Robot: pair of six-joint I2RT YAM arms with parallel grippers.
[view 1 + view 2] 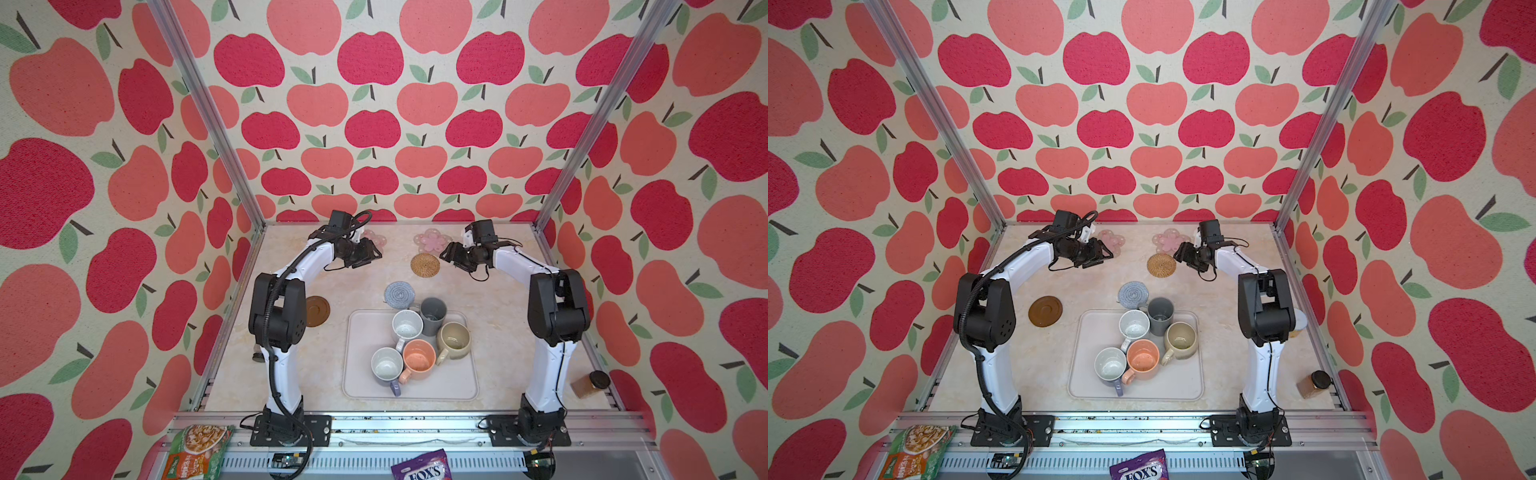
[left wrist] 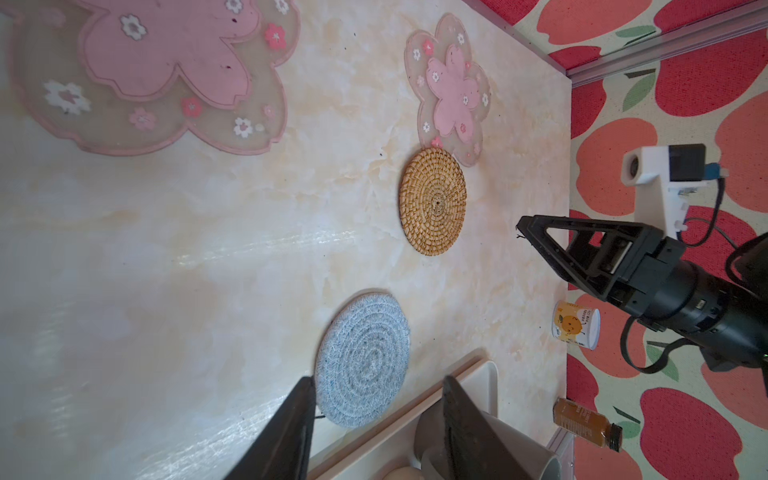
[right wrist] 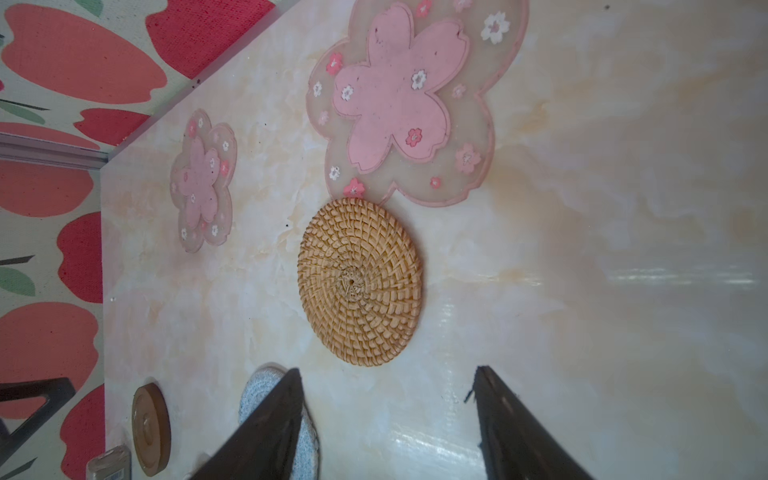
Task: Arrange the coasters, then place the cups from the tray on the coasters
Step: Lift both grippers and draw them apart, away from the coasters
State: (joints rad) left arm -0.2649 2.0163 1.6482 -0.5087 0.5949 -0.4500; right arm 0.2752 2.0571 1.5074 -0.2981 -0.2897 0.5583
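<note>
right claw (image 1: 444,253) parted, empty, beside rattan coaster (image 1: 425,264); left claw (image 1: 376,255) parted, empty, near pink flower coaster (image 1: 1116,242)

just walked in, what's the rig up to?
Nothing is held. The left hand and right hand hover open above the far end of the table, near the pink flower coasters and the rattan coaster. The blue coaster lies just beyond the far edge of the tray, the brown coaster off to the left. All five mugs sit in the tray; no coaster has a mug yet.
</note>
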